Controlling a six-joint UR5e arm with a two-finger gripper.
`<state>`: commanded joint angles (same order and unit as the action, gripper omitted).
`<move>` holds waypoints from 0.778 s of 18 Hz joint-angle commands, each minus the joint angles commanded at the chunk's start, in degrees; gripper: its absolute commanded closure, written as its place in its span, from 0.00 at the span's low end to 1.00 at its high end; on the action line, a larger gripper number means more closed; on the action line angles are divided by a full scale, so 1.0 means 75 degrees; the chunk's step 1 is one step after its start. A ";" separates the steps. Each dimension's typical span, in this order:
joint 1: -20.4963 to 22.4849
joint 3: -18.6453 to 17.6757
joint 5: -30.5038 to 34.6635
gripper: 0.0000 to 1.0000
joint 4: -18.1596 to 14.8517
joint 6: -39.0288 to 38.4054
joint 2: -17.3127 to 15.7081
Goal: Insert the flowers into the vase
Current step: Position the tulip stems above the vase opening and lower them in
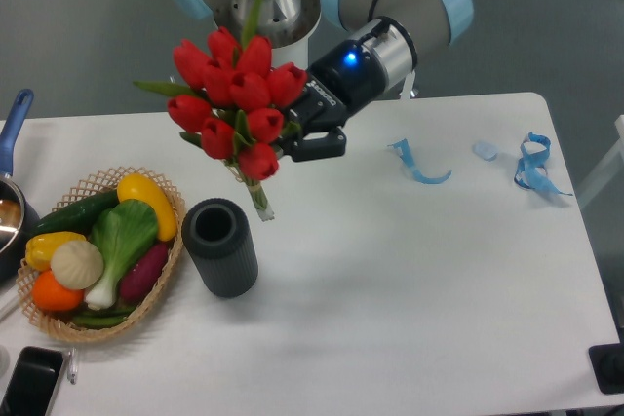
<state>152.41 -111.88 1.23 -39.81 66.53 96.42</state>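
Observation:
The flowers [237,94], a bunch of red tulip buds with green leaves, hang in the air above the table with their stem ends [259,204] pointing down. My gripper [292,133] is shut on the bunch from the right, its fingers partly hidden behind the buds. The vase [220,246], a dark grey ribbed cylinder with an open round mouth, stands upright on the white table [390,289]. The stem ends are a little above and to the right of the vase's mouth, apart from it.
A woven basket [161,280] of toy vegetables stands just left of the vase. Blue ribbon pieces [419,165] [531,165] lie at the back right. A pot with a blue handle [12,192] is at the left edge, and a black phone [29,382] lies at the front left.

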 joint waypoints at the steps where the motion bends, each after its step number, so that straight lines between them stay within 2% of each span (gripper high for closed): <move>1: -0.0071 -0.0012 0.0000 0.75 0.0012 0.0000 0.0012; 11: -0.0434 -0.0059 0.0047 0.75 -0.0012 0.0000 0.0152; 14: -0.0458 -0.0048 0.0047 0.75 0.0000 0.0012 0.0327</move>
<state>148.98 -112.24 1.58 -39.82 66.62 98.87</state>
